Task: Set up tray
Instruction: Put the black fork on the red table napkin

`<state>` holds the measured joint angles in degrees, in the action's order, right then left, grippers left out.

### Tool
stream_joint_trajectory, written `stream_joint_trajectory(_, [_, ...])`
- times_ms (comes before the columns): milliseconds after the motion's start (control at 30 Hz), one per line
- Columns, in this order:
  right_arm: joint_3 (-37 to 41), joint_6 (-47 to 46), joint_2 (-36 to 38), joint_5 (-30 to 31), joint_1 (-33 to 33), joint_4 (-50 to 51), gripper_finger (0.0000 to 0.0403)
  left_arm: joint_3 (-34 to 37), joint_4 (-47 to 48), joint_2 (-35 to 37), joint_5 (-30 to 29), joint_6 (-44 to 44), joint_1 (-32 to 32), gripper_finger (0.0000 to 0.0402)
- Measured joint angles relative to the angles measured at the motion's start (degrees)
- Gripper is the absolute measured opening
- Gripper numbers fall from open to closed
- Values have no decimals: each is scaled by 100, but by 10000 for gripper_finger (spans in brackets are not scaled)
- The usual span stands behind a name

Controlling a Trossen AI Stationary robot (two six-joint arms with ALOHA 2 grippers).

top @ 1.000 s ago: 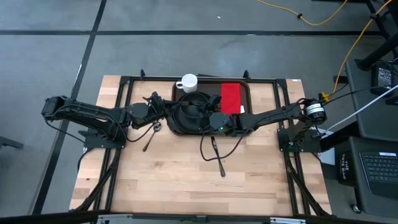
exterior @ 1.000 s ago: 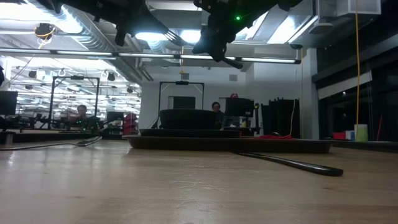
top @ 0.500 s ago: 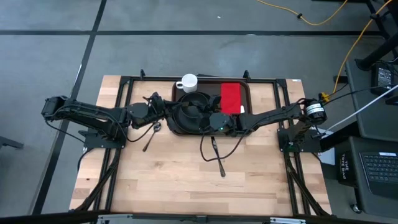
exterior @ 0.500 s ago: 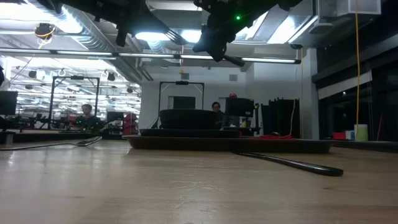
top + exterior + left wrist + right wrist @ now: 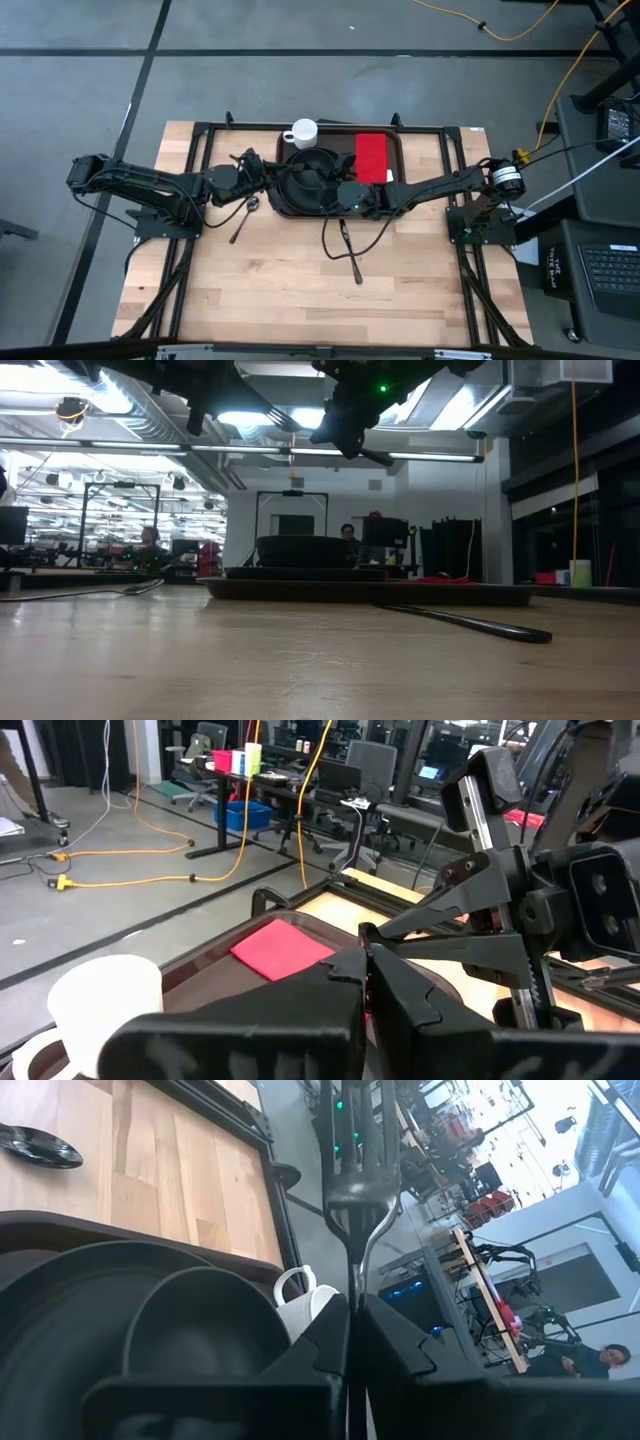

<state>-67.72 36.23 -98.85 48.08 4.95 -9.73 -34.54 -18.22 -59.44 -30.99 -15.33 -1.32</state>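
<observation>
Right gripper [image 5: 352, 1315] is clamped on a fork [image 5: 360, 1190], tines outward, poised over the tray [image 5: 396, 150] for placement; left gripper [image 5: 365, 985] closed, still holding the fork too.

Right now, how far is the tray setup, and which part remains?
Done: the plate with a bowl and the red napkin lie in the tray; the white mug stands at its far edge. In hand: the right gripper, shut on a fork, is above the plate; the left gripper, shut, still holds the fork too, near the tray's left end. Left: the knife and the spoon lie on the table.
</observation>
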Motion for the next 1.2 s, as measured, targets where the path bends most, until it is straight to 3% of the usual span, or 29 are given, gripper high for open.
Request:
stream_joint_trajectory(300, [2, -13, -1, 26, 28, 5, 17, 0, 4, 4, 140, 63, 0, 11])
stream_joint_trajectory(767, [2, -17, 0, 151, 26, -3, 18, 2, 89, 79, 282, 497, -9, 102])
stream_joint_trajectory(1000, [2, -141, -1, 260, 34, 11, 18, 2, 786, 511, 298, 726, -9, 124])
stream_joint_trajectory(1200, [2, -227, 0, 258, 139, 73, 18, 65, 1155, 806, 430, 1296, -56, 120])
